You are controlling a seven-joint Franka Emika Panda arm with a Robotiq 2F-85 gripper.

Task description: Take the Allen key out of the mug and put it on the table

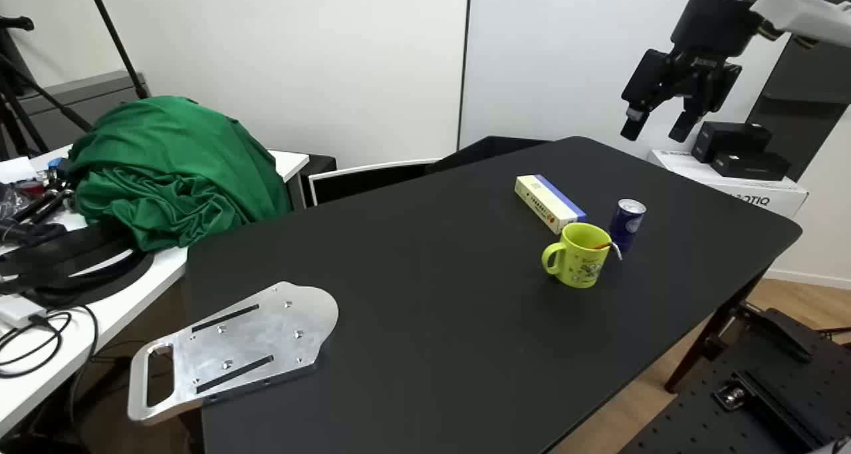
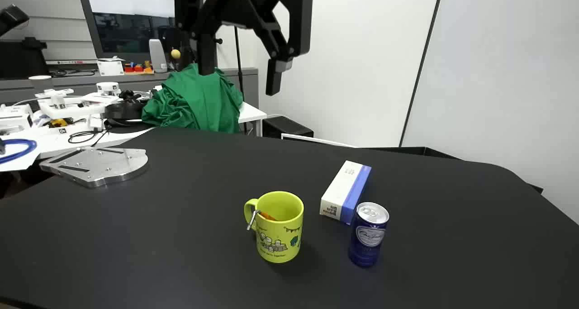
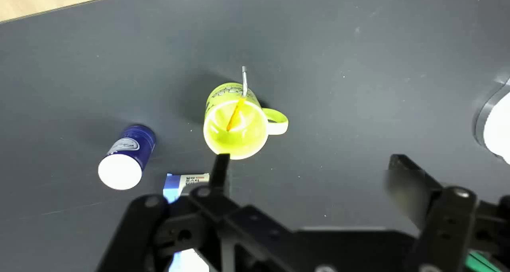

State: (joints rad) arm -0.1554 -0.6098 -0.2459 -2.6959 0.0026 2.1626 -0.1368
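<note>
The yellow-green mug [image 1: 578, 269] stands upright on the black table [image 1: 399, 321]; it also shows in an exterior view [image 2: 279, 241] and the wrist view [image 3: 244, 145]. The Allen key [image 3: 245, 81] leans in the mug, its orange shaft inside and its bent silver end sticking out over the rim. It shows in both exterior views too [image 1: 617, 250] [image 2: 253, 219]. Its lower end is hard to make out. My gripper [image 1: 657, 129] is open and empty, high above the table and apart from the mug. In the wrist view, its fingers [image 3: 312, 159] are wide apart, the mug beyond the left one.
A dark blue can [image 2: 368, 236] stands near the mug. A white, yellow and blue box [image 1: 548, 201] lies beside them. A silver metal plate [image 1: 259, 334] sits at the table's far end. A white desk holds a green cloth [image 1: 173, 168] and clutter.
</note>
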